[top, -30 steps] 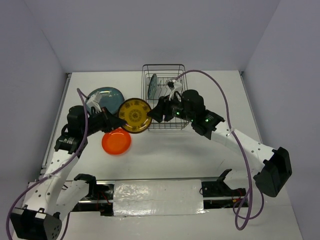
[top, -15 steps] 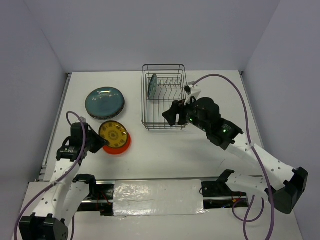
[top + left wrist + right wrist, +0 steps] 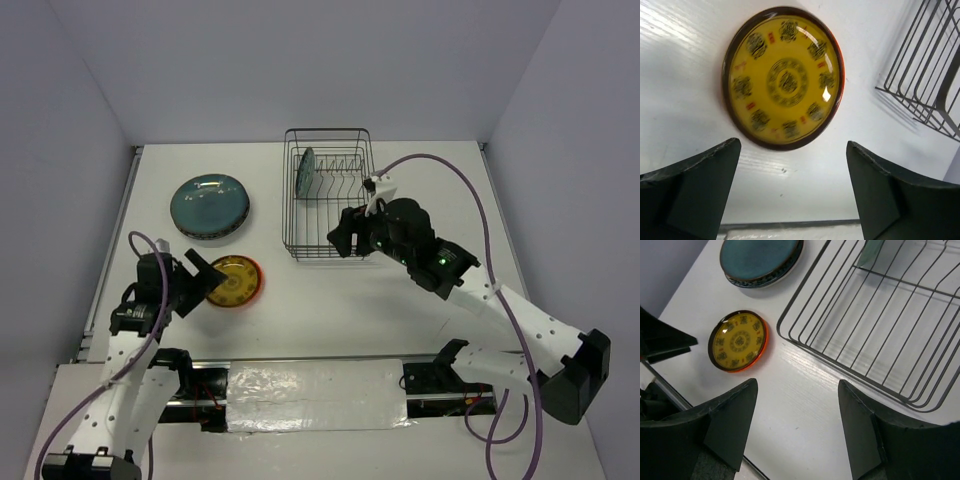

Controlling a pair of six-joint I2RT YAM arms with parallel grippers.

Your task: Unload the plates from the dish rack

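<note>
The dark wire dish rack [image 3: 327, 215] stands at the back centre with one teal plate [image 3: 305, 172] upright in its far left slots. A small yellow patterned plate [image 3: 234, 280] lies on a small orange plate just left of the rack. My left gripper [image 3: 205, 275] stands open just left of that plate, nothing between its fingers. In the left wrist view the yellow plate [image 3: 784, 77] lies beyond the open left gripper [image 3: 792, 150]. My right gripper [image 3: 340, 235] hovers open and empty at the rack's near edge, above bare table in its wrist view [image 3: 797, 385].
A dark teal plate [image 3: 209, 205] tops a stack at the back left, also in the right wrist view [image 3: 761, 257]. The rack's near corner [image 3: 790, 335] lies close ahead of the right fingers. Purple cables loop over both arms.
My left gripper carried the yellow plate down onto the orange plate, let it go, opened wide and drew back left. My right arm pulled back from the plate toward the rack's near edge.
</note>
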